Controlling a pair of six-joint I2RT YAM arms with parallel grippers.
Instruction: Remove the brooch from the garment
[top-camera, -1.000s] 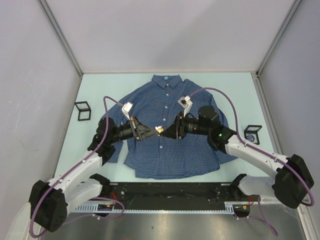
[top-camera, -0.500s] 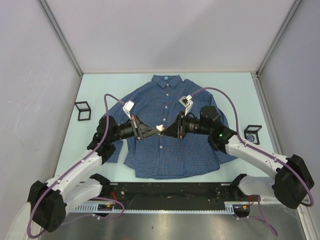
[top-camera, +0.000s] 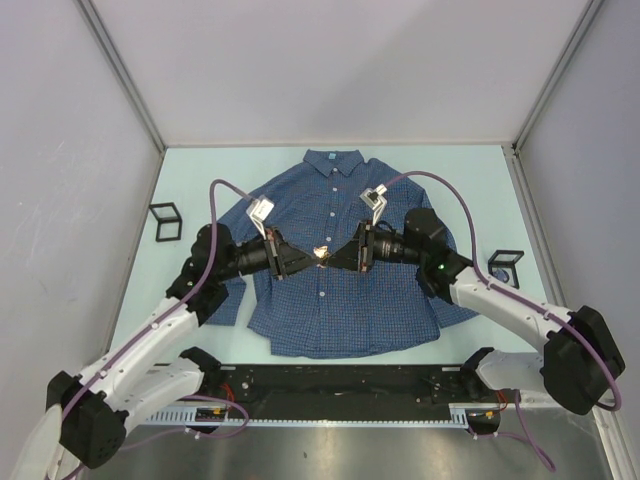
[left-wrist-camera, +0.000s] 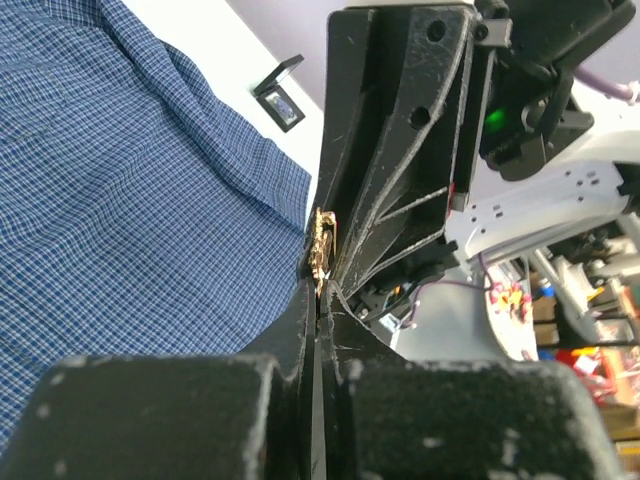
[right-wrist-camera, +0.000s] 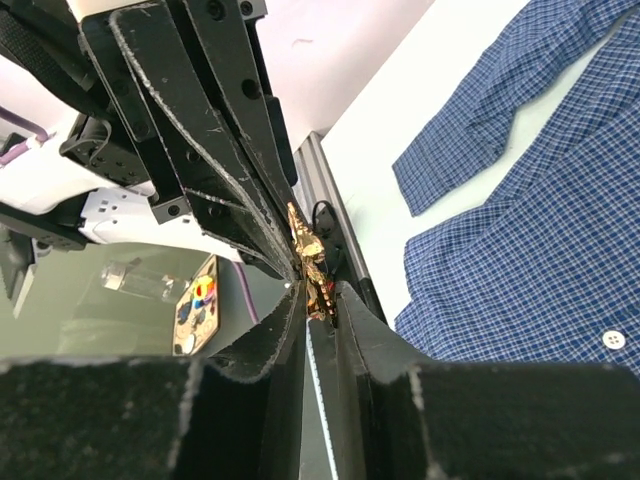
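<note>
The garment (top-camera: 330, 290), a blue checked shirt, lies flat and buttoned on the pale table. The brooch (top-camera: 320, 251), a small gold ornament, hangs above the shirt's chest between the two gripper tips. My left gripper (top-camera: 306, 259) comes in from the left and my right gripper (top-camera: 336, 259) from the right, tip to tip. In the left wrist view the jaws are shut, with the brooch (left-wrist-camera: 321, 245) at the tips of the left gripper (left-wrist-camera: 321, 288). In the right wrist view the brooch (right-wrist-camera: 310, 262) sits pinched in the right gripper (right-wrist-camera: 320, 300). The shirt (left-wrist-camera: 120, 200) lies below, apart from the brooch.
Two small black frame stands sit on the table, one at the left (top-camera: 165, 221) and one at the right (top-camera: 505, 268). Grey walls close in the table at the back and sides. The arms' cables arc over the shirt's sleeves.
Both grippers have barely moved, keeping the brooch between their tips. The shirt has stayed flat.
</note>
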